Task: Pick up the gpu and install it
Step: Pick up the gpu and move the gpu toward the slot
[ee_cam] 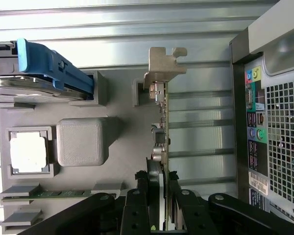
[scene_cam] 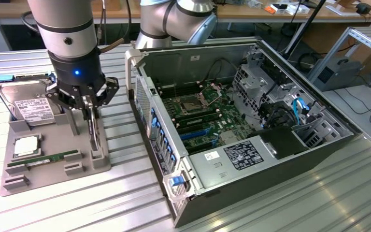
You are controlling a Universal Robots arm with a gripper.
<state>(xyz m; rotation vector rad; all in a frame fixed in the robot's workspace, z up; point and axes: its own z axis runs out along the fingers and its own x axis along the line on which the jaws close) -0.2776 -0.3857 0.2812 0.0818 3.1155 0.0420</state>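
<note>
Item: gpu (scene_cam: 94, 131) (ee_cam: 162, 122), a thin dark card standing on edge, with a silver stepped metal bracket (ee_cam: 164, 61) at one end.

Location: a slot along the edge of the matte grey moulded tray (scene_cam: 56, 137) (ee_cam: 122, 147) that lies nearest the open computer case (scene_cam: 237, 145), on the ribbed metal table (scene_cam: 108, 203).

End effector: the black gripper (scene_cam: 85, 104) (ee_cam: 158, 182), its fingers (ee_cam: 137, 205) closed partway and clamping the card's upper edge from both faces.

Also on the tray: hard drive (scene_cam: 27, 104), square processor (scene_cam: 26, 145), green RAM stick (scene_cam: 50, 158).

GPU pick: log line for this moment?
gripper at gpu top edge | gpu upright in gray holder | grasp confirmed | computer case open, gpu not installed
</note>
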